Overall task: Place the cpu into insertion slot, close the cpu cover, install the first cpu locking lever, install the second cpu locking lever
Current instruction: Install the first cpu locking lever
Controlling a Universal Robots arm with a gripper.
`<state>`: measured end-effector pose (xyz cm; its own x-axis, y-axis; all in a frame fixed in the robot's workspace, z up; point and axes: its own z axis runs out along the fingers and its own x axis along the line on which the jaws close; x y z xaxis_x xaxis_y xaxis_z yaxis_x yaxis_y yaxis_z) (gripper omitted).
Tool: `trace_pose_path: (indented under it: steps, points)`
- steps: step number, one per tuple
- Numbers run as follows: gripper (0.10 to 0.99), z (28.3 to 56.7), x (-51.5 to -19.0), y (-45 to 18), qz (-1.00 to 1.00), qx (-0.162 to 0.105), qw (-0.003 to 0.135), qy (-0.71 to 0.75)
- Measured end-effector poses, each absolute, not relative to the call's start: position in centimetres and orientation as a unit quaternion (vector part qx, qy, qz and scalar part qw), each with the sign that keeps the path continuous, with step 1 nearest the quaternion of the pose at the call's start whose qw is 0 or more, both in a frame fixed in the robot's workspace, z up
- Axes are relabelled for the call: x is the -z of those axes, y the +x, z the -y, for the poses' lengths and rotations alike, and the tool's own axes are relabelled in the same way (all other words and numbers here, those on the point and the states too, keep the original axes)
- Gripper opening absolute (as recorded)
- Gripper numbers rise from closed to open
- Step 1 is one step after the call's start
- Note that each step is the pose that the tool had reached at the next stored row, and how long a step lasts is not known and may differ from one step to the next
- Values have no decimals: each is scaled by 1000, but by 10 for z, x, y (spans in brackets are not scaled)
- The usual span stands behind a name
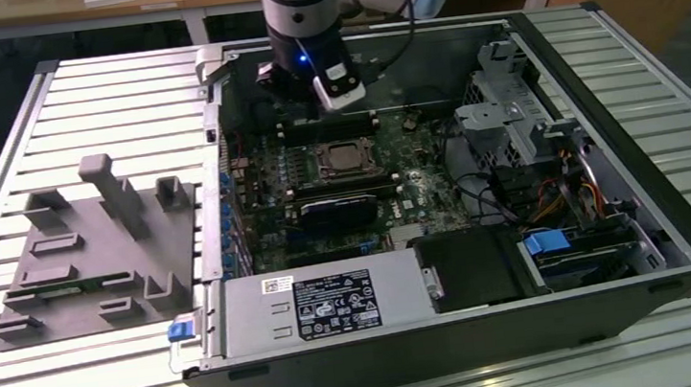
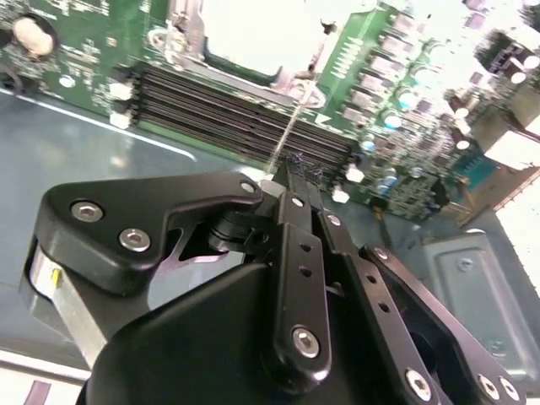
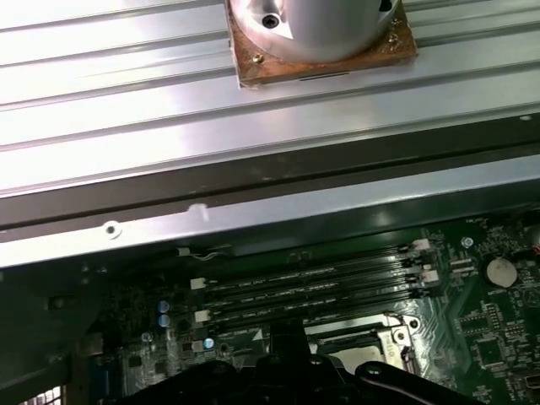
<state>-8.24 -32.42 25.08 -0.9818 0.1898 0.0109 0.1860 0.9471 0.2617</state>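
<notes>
- Room: pale wooden benches (image 1: pixel 44 8) run along the top edge of the exterior view. Dark floor shows at the upper right.
- Surface: a slatted metal table (image 1: pixel 91 95) carries everything, its ribs running across the frame.
- Computer case (image 1: pixel 466 354): it lies open on its side, from the centre to the right of the frame. My arm (image 1: pixel 300 6) drops into it from the top centre.
- Grey fixture block (image 1: pixel 94 249): it sits at the left of the frame, just beside the case, and plays no part at this moment.
- Motherboard (image 1: pixel 429 194): it lies flat on the case floor.
- Insertion slot (image 1: pixel 312 163): it sits a little above the frame's centre, with the cpu (image 1: pixel 346 158) seated inside. The cpu cover (image 2: pixel 190 38) appears to lie flat around the chip.
- Memory slots (image 2: pixel 236 105): they lie between the socket and my gripper (image 2: pixel 293 171).
- Locking lever (image 2: pixel 295 118): a thin bright rod running from the socket's edge straight into my tips.
- Fingers (image 2: pixel 297 245): they are drawn together at the tips. I judge that they pinch the rod's end.
- Step in hand, by my judgement: placing and covering are done, and a locking lever is being worked. I cannot tell whether it is the first or the second.
- Any further move calls for a steady pinch on a springy rod and clearance from the memory slots.
</notes>
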Motion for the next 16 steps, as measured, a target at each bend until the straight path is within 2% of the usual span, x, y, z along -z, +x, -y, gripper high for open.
trace_pose_path:
  steps: [11,16]
  points:
    - [106,324,-249,-71,-987,-132,9,94]
    - [106,324,-247,-71,-986,-133,25,92]
